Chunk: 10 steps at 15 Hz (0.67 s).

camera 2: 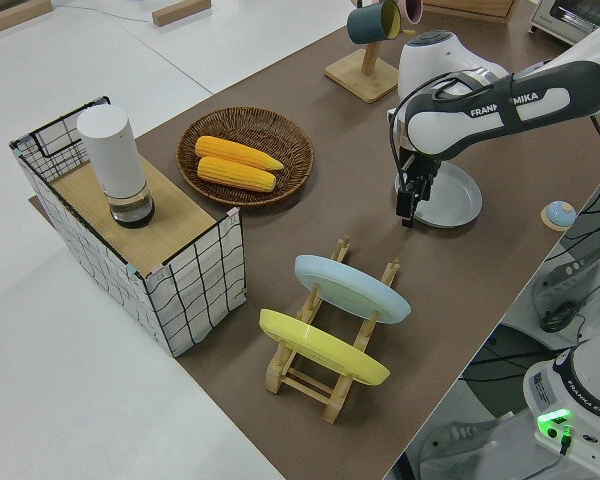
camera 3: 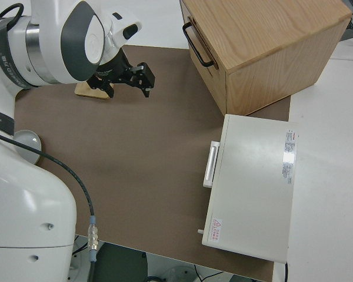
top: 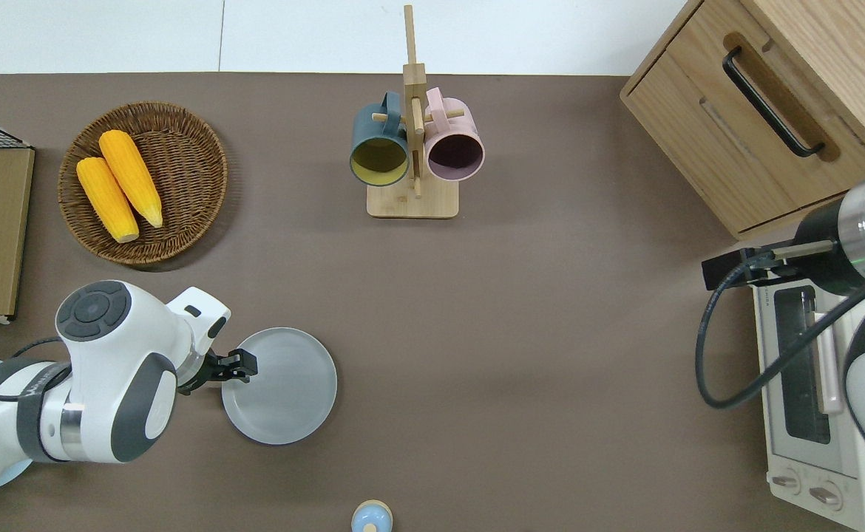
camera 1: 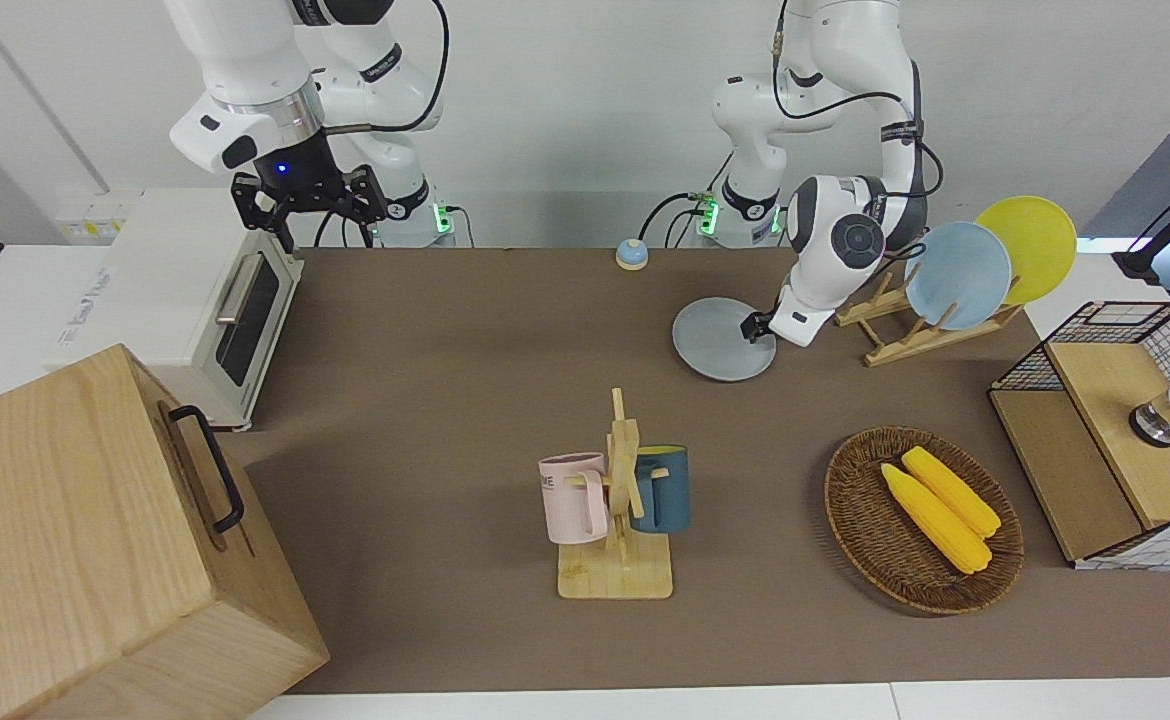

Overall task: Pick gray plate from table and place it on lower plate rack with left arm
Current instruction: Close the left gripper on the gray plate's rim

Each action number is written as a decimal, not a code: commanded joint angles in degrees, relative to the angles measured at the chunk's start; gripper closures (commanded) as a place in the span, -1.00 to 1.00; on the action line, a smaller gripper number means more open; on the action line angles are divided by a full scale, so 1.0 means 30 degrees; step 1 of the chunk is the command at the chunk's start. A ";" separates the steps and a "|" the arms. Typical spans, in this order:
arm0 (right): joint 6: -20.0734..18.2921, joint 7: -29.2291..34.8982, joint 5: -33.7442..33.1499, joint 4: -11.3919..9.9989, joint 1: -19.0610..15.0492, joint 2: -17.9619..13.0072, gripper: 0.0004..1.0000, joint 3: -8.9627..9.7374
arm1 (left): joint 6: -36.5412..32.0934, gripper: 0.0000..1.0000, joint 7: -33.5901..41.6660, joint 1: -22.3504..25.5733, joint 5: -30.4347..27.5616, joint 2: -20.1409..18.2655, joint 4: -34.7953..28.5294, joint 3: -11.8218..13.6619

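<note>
The gray plate point(camera 1: 715, 345) point(top: 285, 388) point(camera 2: 452, 195) lies flat on the brown table point(camera 1: 445, 400). My left gripper point(camera 1: 757, 325) point(top: 234, 367) point(camera 2: 407, 203) points down at the plate's rim, on the side toward the left arm's end of the table. The lower plate rack point(camera 1: 910, 335) point(camera 2: 332, 372), of light wood, stands beside the plate toward that same end. It holds a light blue plate point(camera 1: 957, 275) point(camera 2: 352, 288) and a yellow plate point(camera 1: 1030, 245) point(camera 2: 320, 347) upright in its slots. The right arm is parked, its gripper point(camera 1: 310, 200) point(camera 3: 126, 76) open.
A wicker basket point(top: 181, 140) with two corn cobs lies farther from the robots than the plate. A mug tree point(top: 414, 148) with two mugs stands mid-table. A wire crate point(camera 2: 195, 285), a wooden drawer box point(camera 1: 75, 540), a white toaster oven point(camera 1: 210, 310) and a small bell point(camera 1: 631, 254) are also here.
</note>
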 commanded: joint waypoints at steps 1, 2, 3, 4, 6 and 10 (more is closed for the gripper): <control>-0.0271 0.0233 -0.0029 0.0171 -0.0354 -0.0051 -0.97 0.0327 | -0.0080 -0.83 -0.0323 -0.0277 -0.0111 0.0399 -0.0166 0.0125; -0.0271 0.0233 -0.0029 0.0171 -0.0354 -0.0051 -0.97 0.0327 | 0.0007 -0.70 -0.0352 -0.0277 -0.0140 0.0400 -0.0109 0.0125; -0.0271 0.0233 -0.0029 0.0171 -0.0354 -0.0022 -0.97 0.0327 | 0.0152 -0.52 -0.0410 -0.0248 -0.0140 0.0487 -0.0108 0.0125; -0.0271 0.0233 -0.0029 0.0171 -0.0354 -0.0022 -0.97 0.0327 | 0.0270 -0.29 -0.0411 -0.0219 -0.0372 0.0632 -0.0166 0.0154; -0.0271 0.0233 -0.0029 0.0171 -0.0354 -0.0051 -0.97 0.0327 | 0.0300 0.18 -0.0381 -0.0131 -0.0491 0.0692 -0.0167 0.0154; -0.0271 0.0233 -0.0029 0.0171 -0.0354 -0.0051 -0.97 0.0327 | 0.0593 1.00 -0.0352 -0.0043 -0.0754 0.0898 -0.0167 0.0154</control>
